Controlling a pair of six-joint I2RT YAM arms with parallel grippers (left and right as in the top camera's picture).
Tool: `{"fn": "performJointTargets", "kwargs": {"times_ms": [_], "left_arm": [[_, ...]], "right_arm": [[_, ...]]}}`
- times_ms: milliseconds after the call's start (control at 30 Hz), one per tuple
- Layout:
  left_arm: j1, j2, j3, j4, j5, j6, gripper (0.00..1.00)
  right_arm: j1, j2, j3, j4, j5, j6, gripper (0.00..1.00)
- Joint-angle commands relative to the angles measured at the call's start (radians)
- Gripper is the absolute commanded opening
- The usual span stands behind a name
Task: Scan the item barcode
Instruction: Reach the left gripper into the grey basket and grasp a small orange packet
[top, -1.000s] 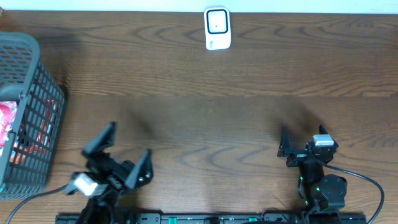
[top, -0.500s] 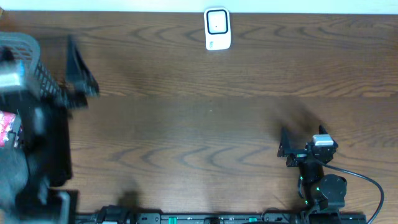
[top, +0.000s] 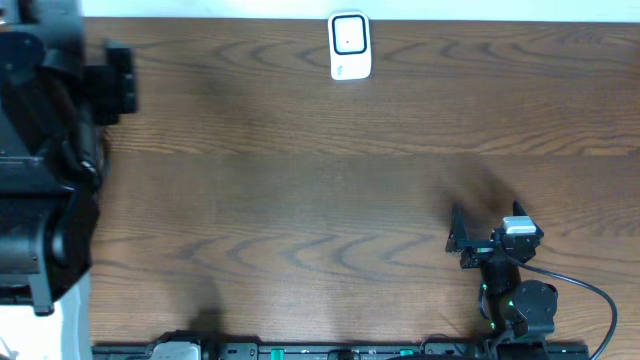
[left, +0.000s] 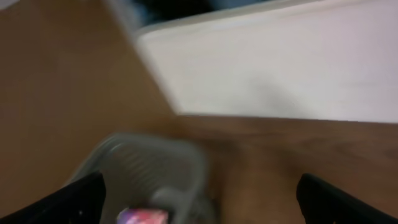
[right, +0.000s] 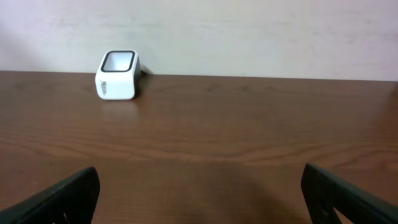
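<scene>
The white barcode scanner (top: 349, 45) stands at the table's far edge, and the right wrist view shows the scanner (right: 117, 76) at upper left. A pink and red item (left: 143, 216) lies in the grey basket (left: 146, 165), blurred, and no barcode can be made out. My left gripper (left: 199, 205) hangs open high above the basket, nothing between its fingers. In the overhead view my left arm (top: 45, 150) is raised close to the camera and hides the basket. My right gripper (top: 485, 230) rests open and empty near the front right, seen low in its own view as the right gripper (right: 199, 202).
Brown wooden table (top: 320, 170) runs to a pale wall (right: 249, 31) behind the scanner. A black rail (top: 340, 350) lies along the front edge. A cable (top: 590, 300) loops from the right arm's base.
My left arm has swung up from the front of the table to the far left, over the basket, and now covers it in the overhead view. The right arm has not moved.
</scene>
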Motion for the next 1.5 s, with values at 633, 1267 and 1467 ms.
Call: {"fn": "performJointTargets", "kwargs": {"times_ms": [633, 1267, 1467], "left_arm": [[0.886, 0.225, 0.018, -0.242, 0.546, -0.496, 0.98], [0.886, 0.655, -0.045, -0.41, 0.239, -0.74, 0.98], [0.886, 0.758, -0.068, -0.426, 0.24, -0.759, 0.98]], "right_arm": [[0.006, -0.003, -0.002, -0.004, -0.002, 0.013, 0.99], [0.006, -0.003, -0.002, -0.004, -0.002, 0.013, 0.99], [0.006, -0.003, -0.002, -0.004, -0.002, 0.013, 0.99]]}}
